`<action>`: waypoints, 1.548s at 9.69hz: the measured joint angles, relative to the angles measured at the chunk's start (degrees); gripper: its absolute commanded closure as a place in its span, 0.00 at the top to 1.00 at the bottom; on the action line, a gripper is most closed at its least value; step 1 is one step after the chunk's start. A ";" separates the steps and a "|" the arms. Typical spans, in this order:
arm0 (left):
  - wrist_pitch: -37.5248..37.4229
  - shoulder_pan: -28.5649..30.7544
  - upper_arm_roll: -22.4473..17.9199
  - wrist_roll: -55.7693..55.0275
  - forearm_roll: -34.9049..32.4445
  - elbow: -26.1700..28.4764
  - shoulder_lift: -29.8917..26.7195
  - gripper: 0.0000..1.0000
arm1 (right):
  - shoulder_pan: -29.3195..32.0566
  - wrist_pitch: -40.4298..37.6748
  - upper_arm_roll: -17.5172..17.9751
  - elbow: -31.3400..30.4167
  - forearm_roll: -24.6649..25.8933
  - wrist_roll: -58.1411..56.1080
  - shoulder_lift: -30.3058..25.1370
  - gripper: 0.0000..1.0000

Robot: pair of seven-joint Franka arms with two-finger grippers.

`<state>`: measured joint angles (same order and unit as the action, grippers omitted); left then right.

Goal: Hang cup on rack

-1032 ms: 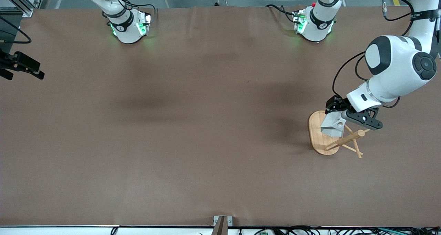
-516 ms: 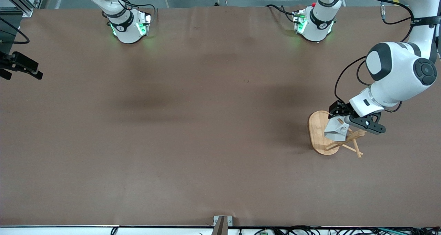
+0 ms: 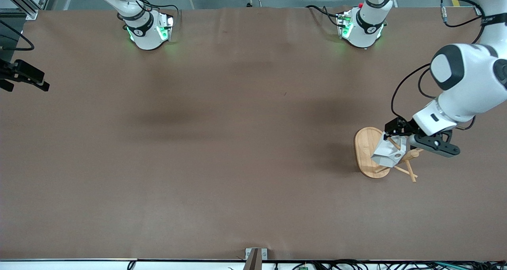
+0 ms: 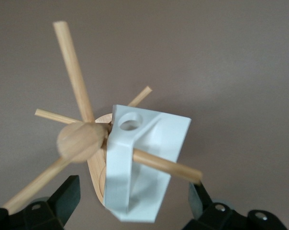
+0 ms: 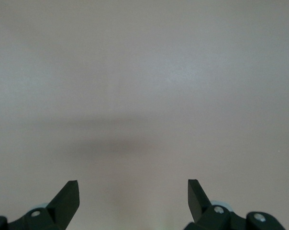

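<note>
The white faceted cup point(image 3: 389, 153) hangs on the bamboo rack point(image 3: 366, 153), above its oval base. In the left wrist view a thin peg point(image 4: 168, 165) from the round post top point(image 4: 80, 141) runs through the gap between the cup's point(image 4: 154, 139) handle and body. My left gripper point(image 3: 410, 141) is beside the cup. Its fingers point(image 4: 68, 196) stand wide open on either side of the cup point(image 4: 132, 191) and do not touch it. My right gripper point(image 5: 133, 188) is open and empty over bare table and waits.
Other pegs point(image 3: 410, 172) of the rack stick out toward the front camera and toward the left arm's end. The brown table point(image 3: 237, 143) stretches from the rack to the right arm's end.
The left gripper carried the cup toward the rack's post and onto a peg, then shifted toward the left arm's end. The cup now sits lower on the peg. The right arm has not moved.
</note>
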<state>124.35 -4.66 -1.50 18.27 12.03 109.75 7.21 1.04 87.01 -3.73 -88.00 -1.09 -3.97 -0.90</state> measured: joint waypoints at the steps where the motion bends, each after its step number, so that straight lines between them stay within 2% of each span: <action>1: -5.06 -0.74 -0.56 -4.15 -0.38 -2.59 -1.99 1.00 | 0.01 0.00 -0.01 -0.02 0.00 0.00 0.00 1.00; 4: -23.02 -0.41 -1.41 -9.25 -4.10 -14.84 -5.67 1.00 | 0.01 0.00 -0.02 -0.06 0.00 -0.03 0.00 1.00; 7: -35.60 4.42 -0.02 -9.12 -4.88 -24.55 -5.71 1.00 | 0.05 -0.01 -0.04 -0.09 0.00 -0.05 0.00 1.00; 10: -38.45 5.77 2.41 -9.89 -6.38 -26.97 -6.23 1.00 | 0.42 0.00 -0.10 -0.10 -0.03 -0.10 0.00 1.00; 13: -40.12 5.87 7.98 -12.70 -13.35 -26.75 -7.08 1.00 | 0.53 -0.01 -0.09 -0.12 -0.07 -0.14 0.00 1.00; 15: -39.38 5.87 9.38 -13.68 -13.56 -25.18 -7.48 1.00 | 0.62 -0.01 -0.09 -0.13 -0.07 -0.18 0.00 1.00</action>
<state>84.97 1.21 7.88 4.59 -1.53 84.57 -0.27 1.65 87.01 -3.82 -88.13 -1.17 -4.14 -0.90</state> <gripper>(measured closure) 0.000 0.000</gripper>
